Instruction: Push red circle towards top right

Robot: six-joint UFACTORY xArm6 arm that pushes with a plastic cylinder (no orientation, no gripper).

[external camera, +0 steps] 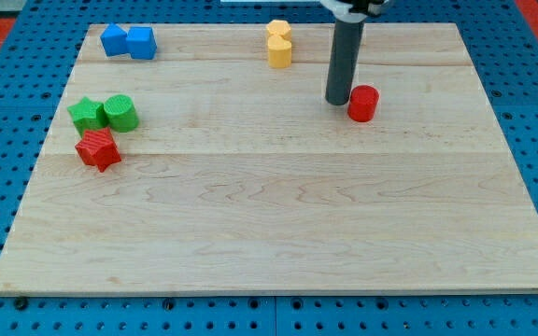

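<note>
The red circle (363,103) is a short red cylinder on the wooden board (278,224), right of centre in the upper part of the view. My tip (337,100) is the lower end of a dark rod that comes down from the view's top. It stands just left of the red circle, close to it or touching its left side; I cannot tell which.
Two yellow blocks (279,43) sit together near the view's top centre. Two blue blocks (128,41) sit at the top left. At the left are a green star-like block (87,113), a green cylinder (120,112) and a red star (98,149). A blue pegboard surrounds the board.
</note>
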